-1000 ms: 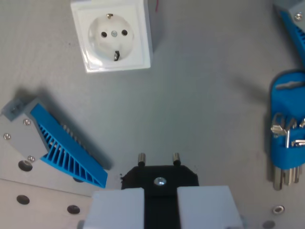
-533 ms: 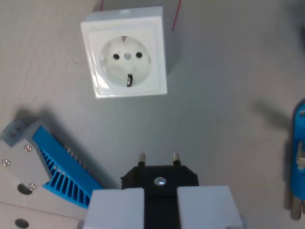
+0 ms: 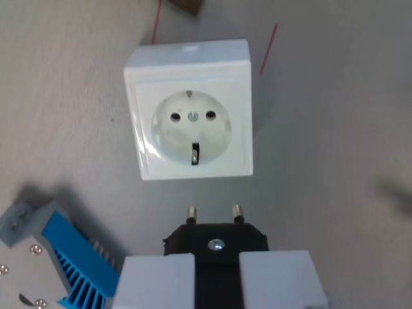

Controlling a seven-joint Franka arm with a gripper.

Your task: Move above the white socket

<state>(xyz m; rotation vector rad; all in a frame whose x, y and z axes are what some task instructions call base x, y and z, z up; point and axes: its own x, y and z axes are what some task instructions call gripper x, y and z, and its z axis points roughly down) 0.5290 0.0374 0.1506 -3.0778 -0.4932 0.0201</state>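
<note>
Below the socket point(image 3: 188, 108) in the wrist view, the gripper point(image 3: 216, 257) sits at the bottom edge, its two white fingers point(image 3: 158, 280) clamped on a black plug point(image 3: 215, 239). The plug's two pins point up the picture toward the socket, their tips just short of its lower rim. The socket lies a little to the wrist view's left of centre, flat on the grey table point(image 3: 335, 148), its two holes level and its earth clip toward the plug.

Risk, as I judge it: the pins are not yet over the holes, and the plug's midline sits slightly to the wrist view's right of the socket's screw. Stopping here would leave the pins short of the socket; carrying that offset forward could leave them over the white face rather than the holes. A blue finned part point(image 3: 77, 270) with a grey bracket lies near at lower left; a drift that way could bring the fingers over it.

Pose: the camera looks almost straight down, so the wrist appears vertical, with the plug held square to the socket's edges.
</note>
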